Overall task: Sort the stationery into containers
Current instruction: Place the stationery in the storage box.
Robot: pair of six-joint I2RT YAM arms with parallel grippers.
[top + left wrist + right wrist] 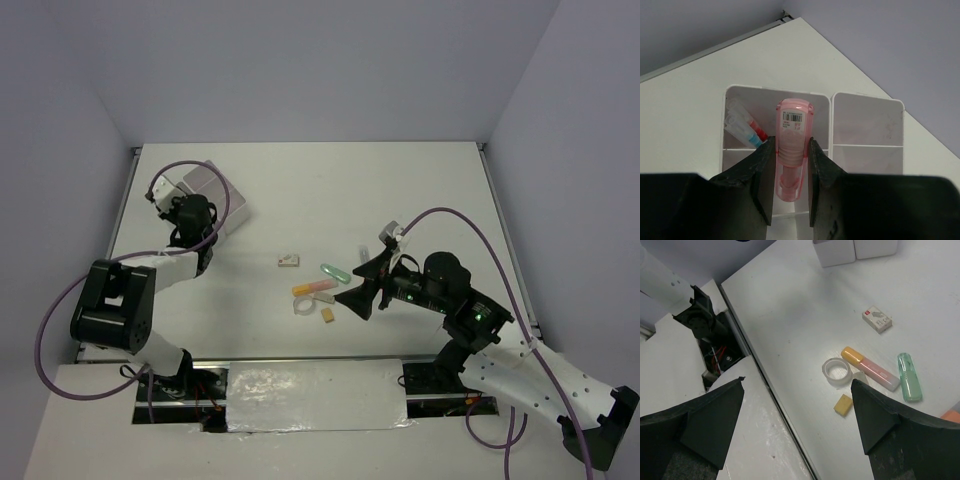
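Holding pink marker in left tool, jaws clamped on its barrel, above the containers compartment with red and blue pens, probably grouping writing items | right tool wide open, empty, poised over unsorted tape ring, eraser, green marker on surface

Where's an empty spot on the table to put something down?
The far stretch of the table, between the trays and the right edge, is bare. So is the strip between the trays and the white eraser box. It is crowded around the tape ring, green marker and tan eraser, by the right gripper.
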